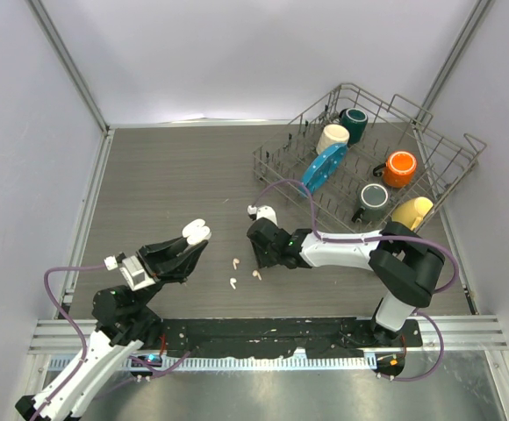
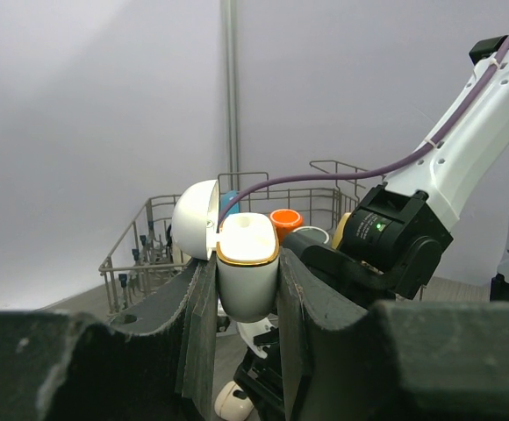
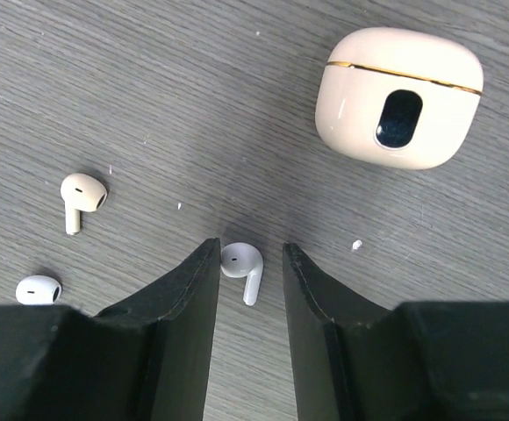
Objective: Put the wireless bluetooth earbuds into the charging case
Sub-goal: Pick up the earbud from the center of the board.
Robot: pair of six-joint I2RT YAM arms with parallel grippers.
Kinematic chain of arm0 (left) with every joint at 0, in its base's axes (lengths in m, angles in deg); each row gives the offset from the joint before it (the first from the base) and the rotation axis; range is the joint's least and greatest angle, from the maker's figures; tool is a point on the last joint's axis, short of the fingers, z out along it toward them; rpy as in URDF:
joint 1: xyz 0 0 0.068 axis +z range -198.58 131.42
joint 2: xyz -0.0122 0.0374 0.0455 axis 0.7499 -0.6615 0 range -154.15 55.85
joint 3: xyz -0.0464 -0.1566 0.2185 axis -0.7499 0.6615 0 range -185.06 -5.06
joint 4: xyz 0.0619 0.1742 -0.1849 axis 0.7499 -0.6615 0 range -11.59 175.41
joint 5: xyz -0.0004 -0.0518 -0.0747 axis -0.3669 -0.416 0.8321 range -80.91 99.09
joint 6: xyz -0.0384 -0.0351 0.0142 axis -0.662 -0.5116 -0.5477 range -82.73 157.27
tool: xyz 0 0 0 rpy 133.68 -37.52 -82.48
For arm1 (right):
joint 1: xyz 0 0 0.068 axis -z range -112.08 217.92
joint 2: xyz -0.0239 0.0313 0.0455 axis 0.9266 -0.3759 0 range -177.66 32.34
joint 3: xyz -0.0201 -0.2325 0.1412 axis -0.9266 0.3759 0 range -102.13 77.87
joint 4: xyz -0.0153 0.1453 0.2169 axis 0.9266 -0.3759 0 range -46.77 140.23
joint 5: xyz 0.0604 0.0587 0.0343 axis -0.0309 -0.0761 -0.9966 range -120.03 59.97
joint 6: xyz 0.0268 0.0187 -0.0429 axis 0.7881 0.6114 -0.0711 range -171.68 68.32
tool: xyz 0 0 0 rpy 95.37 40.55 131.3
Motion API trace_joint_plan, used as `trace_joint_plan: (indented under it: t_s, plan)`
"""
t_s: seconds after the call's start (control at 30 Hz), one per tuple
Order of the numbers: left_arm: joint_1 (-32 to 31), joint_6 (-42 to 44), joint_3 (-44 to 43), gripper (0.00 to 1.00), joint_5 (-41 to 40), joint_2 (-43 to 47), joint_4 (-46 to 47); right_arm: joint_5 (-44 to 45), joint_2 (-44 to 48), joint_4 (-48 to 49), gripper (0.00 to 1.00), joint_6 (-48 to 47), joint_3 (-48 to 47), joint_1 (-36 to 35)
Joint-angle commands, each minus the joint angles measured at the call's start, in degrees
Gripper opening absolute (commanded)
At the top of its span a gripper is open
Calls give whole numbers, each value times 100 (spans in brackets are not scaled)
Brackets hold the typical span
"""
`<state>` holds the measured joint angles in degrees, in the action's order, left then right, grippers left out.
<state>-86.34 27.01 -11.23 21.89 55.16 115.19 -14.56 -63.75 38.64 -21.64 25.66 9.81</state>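
left gripper: pressed shut on the open charging case, held above the table. right gripper: jaws spread, straddling a cream earbud lying on the table, touching neither side; its stem runs along the gap, toward the wrist. right arm nearer.

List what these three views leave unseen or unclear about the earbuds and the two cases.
- Wells of the open charging case: the left wrist view is side-on and its gold rim hides them; the top view is too small.
- Contents of the closed cream case: lid shut, right wrist view.
- Lower part of the leftmost white earbud: right wrist view, cut off by the dark body of the right gripper.
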Motion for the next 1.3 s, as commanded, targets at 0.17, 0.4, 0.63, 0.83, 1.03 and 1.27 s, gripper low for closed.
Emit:
trace_joint_plan:
  t_s: [0.17, 0.4, 0.63, 0.83, 1.03, 1.27]
  plan:
    - [-12, -37, 2, 0, -102, 192, 89, -298, 196, 175, 41, -683, -246, -25]
    - [-12, -46, 11, 0, -93, 183, 81, -404, 91, 61, 41, -939, -325, -25]
    - [-12, -37, 2, 0, -76, 174, 72, -325, 3, -36, 40, -1044, -378, -25]
    - [-12, -29, 11, 0, -76, 139, 98, -412, -41, -36, 40, -1097, -369, -25]
    - [-12, -29, 11, 0, -76, 113, 116, -474, -111, -80, 39, -1114, -387, -25]
    - [-12, -29, 11, 0, -84, 113, 116, -430, -173, -124, 38, -1106, -396, -25]
